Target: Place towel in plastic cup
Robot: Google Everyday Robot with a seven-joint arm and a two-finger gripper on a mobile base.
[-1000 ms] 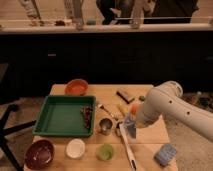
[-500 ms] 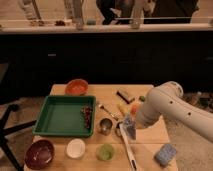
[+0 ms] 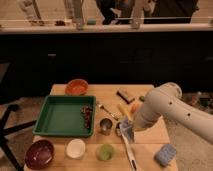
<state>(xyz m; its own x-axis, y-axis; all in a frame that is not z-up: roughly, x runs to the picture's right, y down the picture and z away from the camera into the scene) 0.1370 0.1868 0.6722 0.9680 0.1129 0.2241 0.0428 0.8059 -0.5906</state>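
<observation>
Tabletop (image 3: 106,93) of pale wood below dark cabinets (image 3: 100,60), closed end effector (image 3: 125,129) mid-table

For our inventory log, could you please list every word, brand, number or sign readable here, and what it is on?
None can be read: the green tray, the metal cup, the green cup and the white arm show no lettering.
The claw, low over the table beside the metal cup, bears none either.

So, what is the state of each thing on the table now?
gripper: shut on the towel.
towel: held above the table, outside the plastic cup.
plastic cup: upright, no towel inside.
metal cup: upright.
white bowl: upright.
tray: flat, dark bits at its right side.
sponge: lying flat near the front edge.
</observation>
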